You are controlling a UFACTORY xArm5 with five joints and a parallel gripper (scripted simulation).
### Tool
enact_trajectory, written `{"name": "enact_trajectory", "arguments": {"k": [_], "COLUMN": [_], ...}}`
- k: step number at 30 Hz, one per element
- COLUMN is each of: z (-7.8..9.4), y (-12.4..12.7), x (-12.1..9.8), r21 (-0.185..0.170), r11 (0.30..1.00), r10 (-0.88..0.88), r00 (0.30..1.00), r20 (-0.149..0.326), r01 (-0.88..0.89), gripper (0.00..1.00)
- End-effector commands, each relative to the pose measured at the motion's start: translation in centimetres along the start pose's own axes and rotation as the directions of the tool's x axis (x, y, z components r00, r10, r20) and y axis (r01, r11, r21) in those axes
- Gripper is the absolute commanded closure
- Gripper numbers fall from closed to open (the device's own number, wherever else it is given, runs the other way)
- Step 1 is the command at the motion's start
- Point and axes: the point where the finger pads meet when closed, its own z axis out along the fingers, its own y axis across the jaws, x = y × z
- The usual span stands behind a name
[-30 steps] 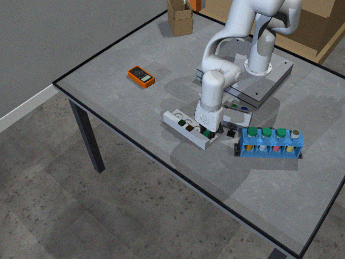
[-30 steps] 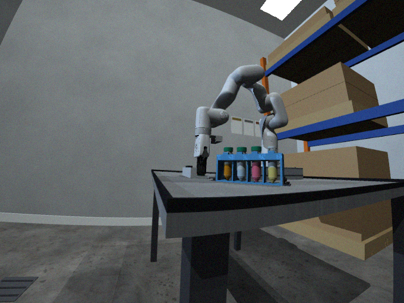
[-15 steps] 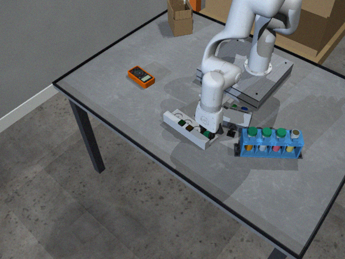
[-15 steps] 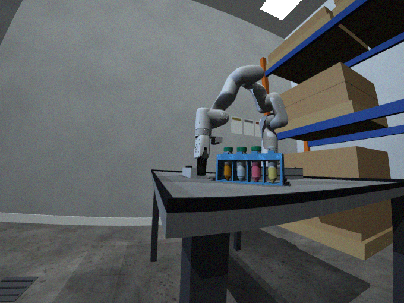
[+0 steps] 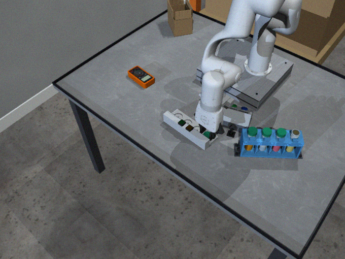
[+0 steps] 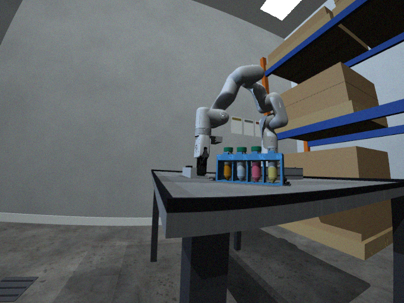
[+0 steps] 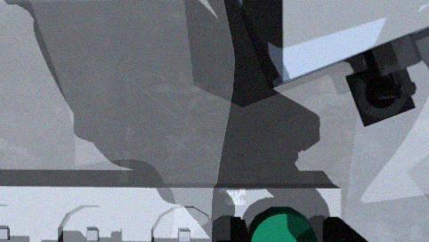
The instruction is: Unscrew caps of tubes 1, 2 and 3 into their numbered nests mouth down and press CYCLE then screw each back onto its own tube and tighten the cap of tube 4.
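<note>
At the near end of the white cap tray [image 5: 175,123], the gripper [image 5: 209,133] points straight down over a nest that holds a green cap [image 5: 206,134]. Its dark fingers stand on either side of the cap with a little slack — the jaws are partly spread and grip nothing, and the cap lies in the nest between them. From the wrist view the cap's green top [image 7: 280,224] fills the gap between the 2 fingers, and 2 more nests show along the tray to the left. Two dark lamps [image 5: 181,122] sit on the tray's top face, neither lit.

Just beside the tray stands the blue decapping station [image 5: 270,147] with 4 tubes. 3 of them wear green caps [image 5: 252,131], while the tube at the far right of the top view [image 5: 295,133] shows a bare pale mouth. Seen from the exterior view, the tubes hold orange, pale grey, pink and yellow fills [image 6: 227,170].

Behind the gripper, partly hidden by the arm, the key housing [image 5: 240,114] carries a green key [image 5: 234,105] and a blue key [image 5: 244,108]; both look unlit. A small black block [image 5: 230,133] lies on the table [image 5: 121,57] between the tray and the station.

Farther off — well apart from the work — an orange multimeter [image 5: 140,76] lies flat, and an open cardboard box [image 5: 180,16] stands near the table's far corner.
</note>
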Motion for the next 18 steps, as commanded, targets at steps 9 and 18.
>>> {"name": "enact_trajectory", "arguments": {"k": [9,18], "z": [-5.4,-8.9], "y": [-0.1,-0.1], "x": [-0.2,-0.2], "r21": [-0.017,-0.017], "r11": [1.0,1.0], "r10": [0.0,0.0], "r00": [1.0,1.0], "r20": [0.002,0.002], "r01": [0.0,0.0], "gripper": [0.54,0.54]}}
